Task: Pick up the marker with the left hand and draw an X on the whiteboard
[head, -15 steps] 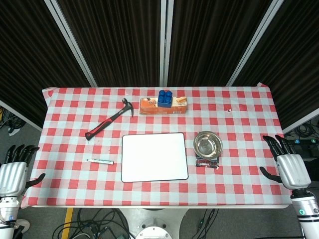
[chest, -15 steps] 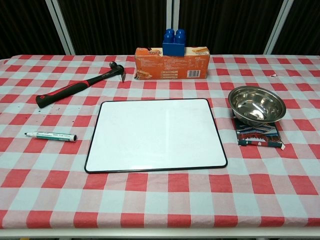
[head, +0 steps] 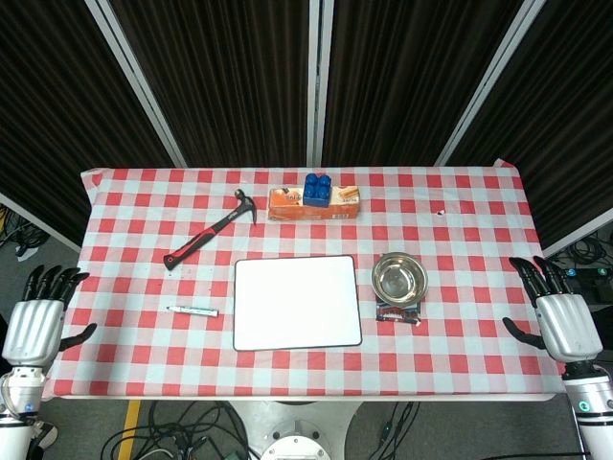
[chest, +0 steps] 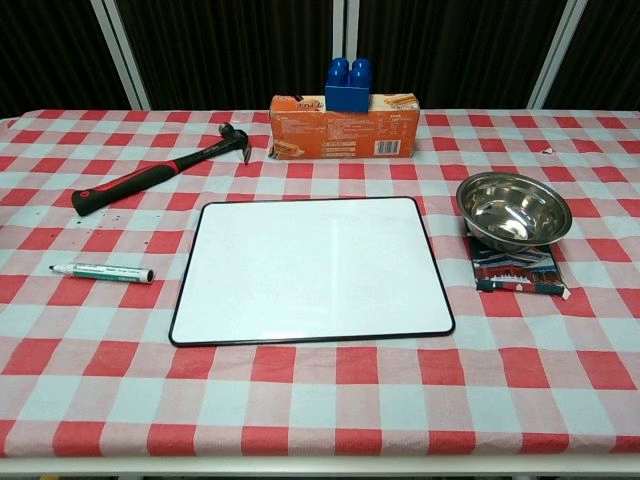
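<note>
Fingers spread, nothing held: left hand [head: 29,326], right hand [head: 563,324], both off the table edges | marker [chest: 101,272] laid flat just left of whiteboard [chest: 311,270]

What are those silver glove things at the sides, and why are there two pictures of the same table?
Those are a robot's two hands. Its left hand and right hand wait past the table's ends, fingers spread, holding nothing. One picture comes from a camera in the robot's head, looking down; the other from its chest, looking across, where no hands show. On the checked tablecloth lie a blank whiteboard, a marker beside it, a hammer, an orange box with a blue block on top, and a metal bowl resting on a small packet. The robot should pick up the marker and draw an X.
</note>
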